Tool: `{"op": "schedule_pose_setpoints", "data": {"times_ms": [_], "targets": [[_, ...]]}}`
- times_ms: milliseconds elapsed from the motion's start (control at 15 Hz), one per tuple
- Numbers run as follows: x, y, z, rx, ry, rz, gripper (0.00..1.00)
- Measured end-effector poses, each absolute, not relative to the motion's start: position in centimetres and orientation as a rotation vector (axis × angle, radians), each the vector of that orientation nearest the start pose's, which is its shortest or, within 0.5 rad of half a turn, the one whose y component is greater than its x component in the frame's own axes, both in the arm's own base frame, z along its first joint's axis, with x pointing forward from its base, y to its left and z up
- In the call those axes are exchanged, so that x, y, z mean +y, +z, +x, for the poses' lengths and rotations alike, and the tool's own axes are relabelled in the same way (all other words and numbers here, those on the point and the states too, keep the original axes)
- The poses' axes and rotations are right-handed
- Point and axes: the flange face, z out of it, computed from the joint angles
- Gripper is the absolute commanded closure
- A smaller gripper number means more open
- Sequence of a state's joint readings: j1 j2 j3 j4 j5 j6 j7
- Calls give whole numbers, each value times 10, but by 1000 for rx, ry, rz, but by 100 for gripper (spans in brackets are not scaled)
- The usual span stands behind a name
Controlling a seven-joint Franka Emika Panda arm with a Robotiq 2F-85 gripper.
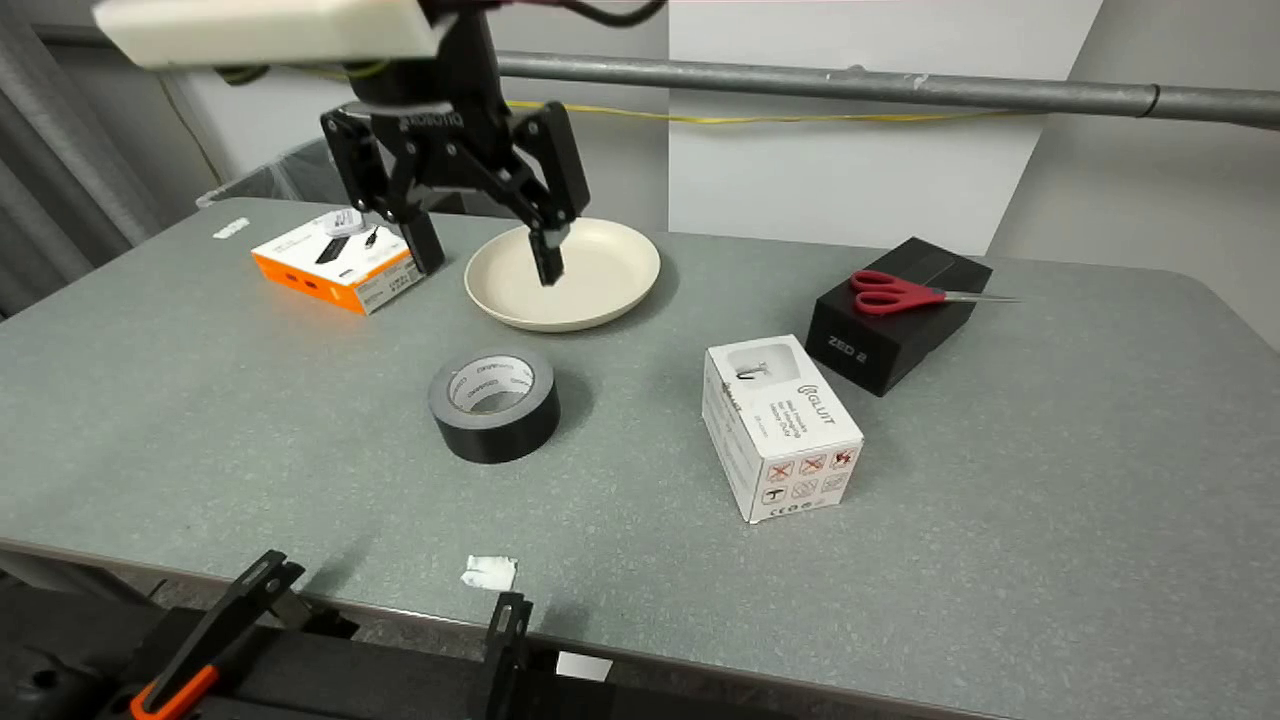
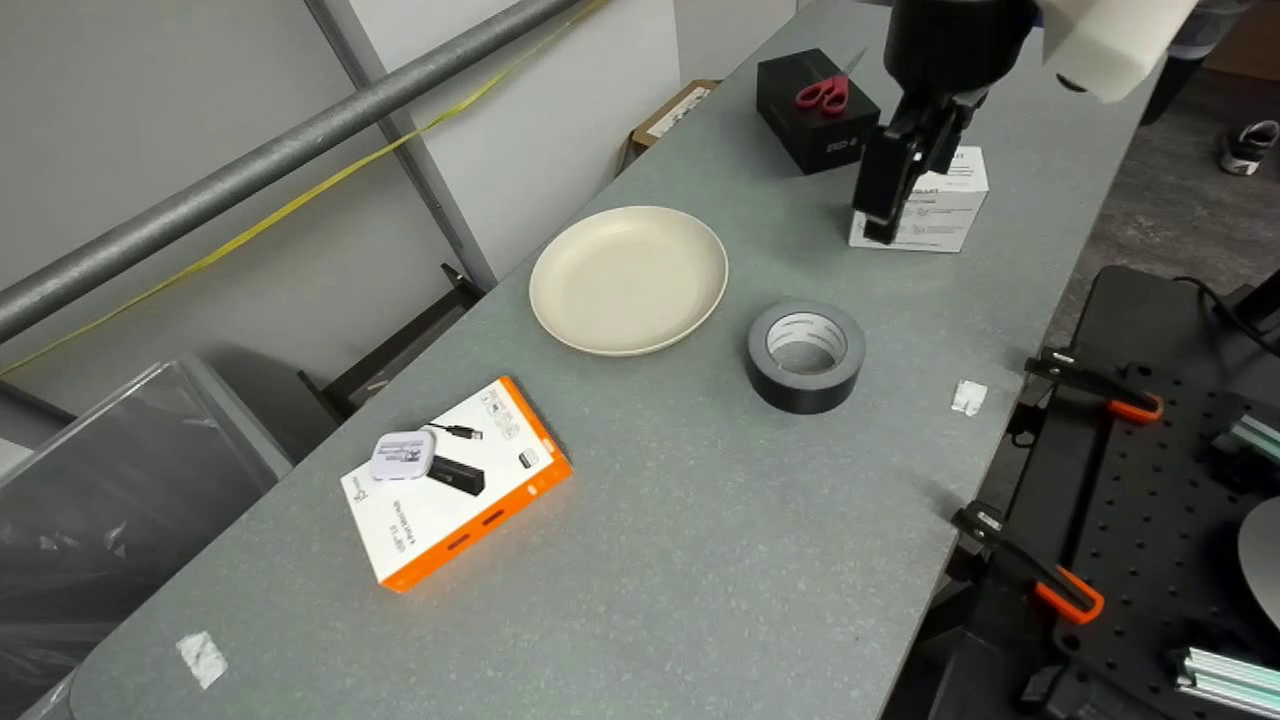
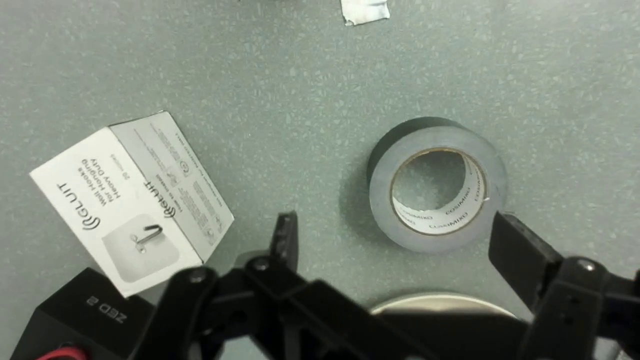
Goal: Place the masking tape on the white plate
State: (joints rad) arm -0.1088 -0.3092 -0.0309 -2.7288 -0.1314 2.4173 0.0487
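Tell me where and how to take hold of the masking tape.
I'd come straight down on the masking tape and pinch its ring wall, probably best with one finger of the open tool inside the hole and the other outside. It lies flat, its hole facing up and no other object against its sides.

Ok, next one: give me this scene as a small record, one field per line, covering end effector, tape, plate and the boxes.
end effector: open, holding nothing, above the table
masking tape: lying flat on the table, apart from the white plate
white plate: on the table, rim up
black box: red scissors lying on top
white box: near the black box; contact cannot be told
orange-edged box: small white item on top
task status: masking tape not yet on the white plate
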Motion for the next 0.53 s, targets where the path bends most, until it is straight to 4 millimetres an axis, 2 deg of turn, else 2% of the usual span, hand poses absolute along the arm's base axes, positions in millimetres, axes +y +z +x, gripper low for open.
{"op": "schedule_pose_setpoints", "data": {"times_ms": [133, 533], "targets": [[-57, 306, 385, 154, 46, -3210, 0], [-58, 305, 386, 155, 49, -3210, 0]]}}
